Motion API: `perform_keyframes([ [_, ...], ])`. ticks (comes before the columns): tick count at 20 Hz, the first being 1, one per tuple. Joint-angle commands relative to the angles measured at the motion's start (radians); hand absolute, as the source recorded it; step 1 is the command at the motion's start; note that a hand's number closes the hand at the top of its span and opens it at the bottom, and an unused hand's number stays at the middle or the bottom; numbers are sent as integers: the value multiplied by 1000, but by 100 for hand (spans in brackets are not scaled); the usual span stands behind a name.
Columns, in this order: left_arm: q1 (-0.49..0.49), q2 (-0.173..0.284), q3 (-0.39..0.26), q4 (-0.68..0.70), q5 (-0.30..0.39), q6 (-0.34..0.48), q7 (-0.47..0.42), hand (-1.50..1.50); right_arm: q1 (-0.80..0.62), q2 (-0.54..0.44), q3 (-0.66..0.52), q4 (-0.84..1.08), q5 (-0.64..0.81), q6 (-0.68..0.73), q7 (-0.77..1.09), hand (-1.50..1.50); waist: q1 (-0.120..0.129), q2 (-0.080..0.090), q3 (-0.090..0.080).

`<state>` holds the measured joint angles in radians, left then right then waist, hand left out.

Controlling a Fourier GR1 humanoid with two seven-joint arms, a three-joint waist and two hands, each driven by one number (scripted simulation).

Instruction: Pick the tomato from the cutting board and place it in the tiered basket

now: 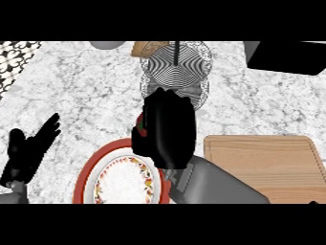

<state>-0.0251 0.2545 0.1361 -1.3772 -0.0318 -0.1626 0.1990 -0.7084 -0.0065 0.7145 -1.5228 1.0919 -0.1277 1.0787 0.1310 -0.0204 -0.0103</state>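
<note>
My right hand (167, 129) hangs over the counter between the wire tiered basket (193, 57) and the wooden cutting board (267, 165). Its fingers are curled round the red tomato (141, 128), of which only a thin red and green sliver shows at the hand's left edge. The hand's fingertips reach the near rim of the basket. The cutting board at the lower right has nothing on it. My left hand (27, 148) rests open at the lower left, fingers up.
A red-rimmed patterned plate (98, 167) lies just below and left of the right hand. A black object (289, 56) sits at the top right. A wooden item (147, 48) and a grey round thing (107, 44) lie beside the basket's top.
</note>
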Motion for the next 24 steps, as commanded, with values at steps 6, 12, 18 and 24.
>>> perform_keyframes([
  [6,-39,1,-7,15,-13,3,-14,0,-294,6,-8,103,7,-79,304,150,11,24,4],
  [12,-62,-4,-4,26,-1,-3,-4,0,-476,6,-69,278,-38,-90,308,150,11,33,4],
  [18,-18,-5,1,10,0,-2,-28,0,-579,6,-162,464,-85,-223,204,150,9,41,7],
  [24,-79,-1,10,28,-5,13,-15,0,-587,6,-235,558,-163,-438,75,150,1,53,7],
])
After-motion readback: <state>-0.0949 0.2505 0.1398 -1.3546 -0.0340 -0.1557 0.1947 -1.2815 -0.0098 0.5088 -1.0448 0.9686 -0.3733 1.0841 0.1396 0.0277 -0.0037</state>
